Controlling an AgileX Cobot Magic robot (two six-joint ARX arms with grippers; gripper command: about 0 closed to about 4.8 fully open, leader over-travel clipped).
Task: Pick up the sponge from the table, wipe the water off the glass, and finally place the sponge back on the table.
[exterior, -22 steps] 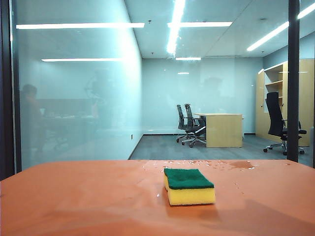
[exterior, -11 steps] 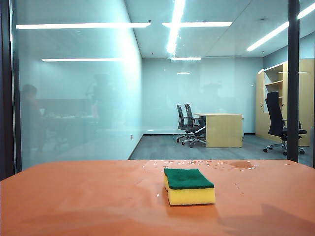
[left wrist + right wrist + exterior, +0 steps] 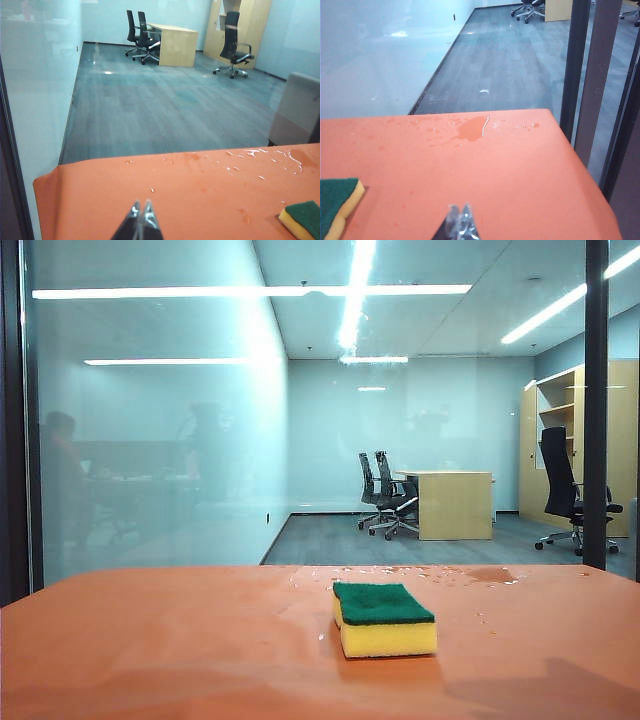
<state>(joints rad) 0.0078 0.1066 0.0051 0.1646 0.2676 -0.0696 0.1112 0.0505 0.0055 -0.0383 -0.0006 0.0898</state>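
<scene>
The sponge [image 3: 384,620], yellow foam with a green scouring top, lies flat on the orange table [image 3: 180,650], right of the middle. Its corner also shows as the sponge [image 3: 304,220] in the left wrist view and the sponge [image 3: 335,206] in the right wrist view. Water [image 3: 485,576] droplets and a darker wet patch lie on the table's far edge, in front of the glass [image 3: 150,440]. My left gripper [image 3: 141,206] is shut and empty, over bare table well away from the sponge. My right gripper [image 3: 460,209] is shut and empty too. Neither arm shows in the exterior view.
A dark vertical frame bar [image 3: 596,405] stands at the right of the pane, another frame bar [image 3: 12,420] at the left. Beyond the pane, a wooden desk [image 3: 452,504] and office chairs [image 3: 385,495]. The table's right edge [image 3: 580,160] falls off near the right gripper.
The sponge and the water stay where they were. Only shadows on the table's near edge have shifted a little.
</scene>
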